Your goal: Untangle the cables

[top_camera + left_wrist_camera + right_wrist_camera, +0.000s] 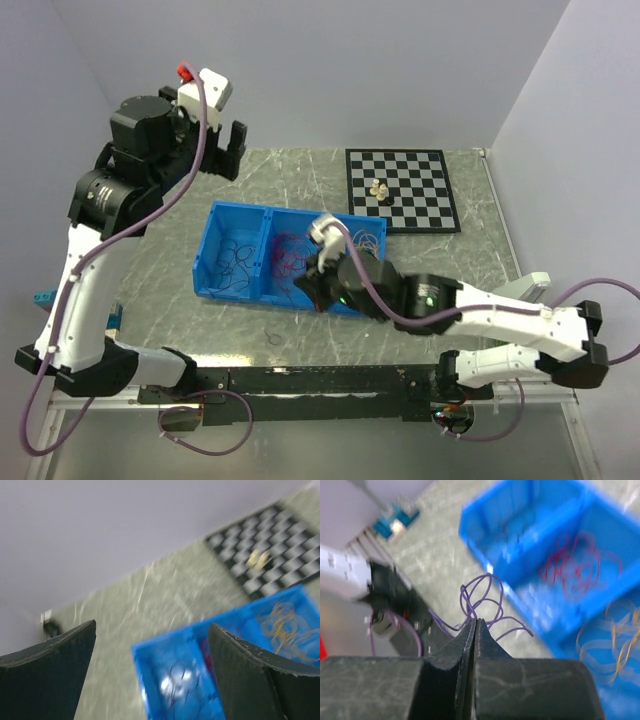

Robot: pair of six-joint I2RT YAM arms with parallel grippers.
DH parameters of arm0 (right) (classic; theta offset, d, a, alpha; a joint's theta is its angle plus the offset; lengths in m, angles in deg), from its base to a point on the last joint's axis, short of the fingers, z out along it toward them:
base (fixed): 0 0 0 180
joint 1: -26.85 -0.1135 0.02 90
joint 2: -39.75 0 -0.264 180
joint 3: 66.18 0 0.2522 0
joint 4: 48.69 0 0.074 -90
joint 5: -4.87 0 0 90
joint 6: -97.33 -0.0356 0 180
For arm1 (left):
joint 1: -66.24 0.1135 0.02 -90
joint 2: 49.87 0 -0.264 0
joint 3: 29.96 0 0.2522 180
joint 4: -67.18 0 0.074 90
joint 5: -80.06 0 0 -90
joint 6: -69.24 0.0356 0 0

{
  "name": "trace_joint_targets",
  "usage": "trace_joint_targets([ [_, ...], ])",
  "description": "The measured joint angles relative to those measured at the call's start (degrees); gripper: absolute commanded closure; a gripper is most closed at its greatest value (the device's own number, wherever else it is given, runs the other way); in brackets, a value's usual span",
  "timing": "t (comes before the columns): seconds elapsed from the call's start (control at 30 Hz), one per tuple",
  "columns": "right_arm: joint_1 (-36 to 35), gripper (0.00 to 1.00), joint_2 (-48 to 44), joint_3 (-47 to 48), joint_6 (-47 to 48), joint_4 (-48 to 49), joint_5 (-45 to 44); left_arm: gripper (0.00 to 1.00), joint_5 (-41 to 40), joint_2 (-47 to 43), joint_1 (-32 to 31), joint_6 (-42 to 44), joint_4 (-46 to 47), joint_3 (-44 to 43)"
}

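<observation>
the right gripper (474, 630) is pinched shut on a thin curly purple cable (480, 587) at the near edge of the blue bin (240, 208) on the scratchy grey table (450, 260) between pale walls (300, 70). the left gripper (152, 625) gapes wide, empty.

The left arm (85, 270) and right arm (510, 320) have white links and bulky black joint housings. A lilac hose (170, 195) runs back from each gripper. The left gripper (152, 630) has matte black wedge fingers (55, 670) with scuffed edges; those of the right gripper (475, 622) are black and faintly scratched.

Grey marbled table (480, 250). On it lie 1 blue bin (232, 293), 1 chessboard (420, 175) and 1 thin black loop (275, 340).
</observation>
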Motion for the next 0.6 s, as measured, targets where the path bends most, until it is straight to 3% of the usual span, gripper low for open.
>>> trace_joint_targets([
  [0.17,5.44,1.00,8.90,11.13,7.41,2.23,4.83,0.03,0.22,-3.45,9.16,-1.46,-1.88,13.79],
  [0.33,8.83,1.00,17.14,20.65,13.44,5.79,8.00,0.03,-1.36,-9.09,14.78,-5.77,2.89,24.39],
  [0.6,12.17,1.00,31.01,31.54,18.75,8.15,10.27,0.03,-5.97,-15.47,21.53,-12.41,10.71,26.99],
])
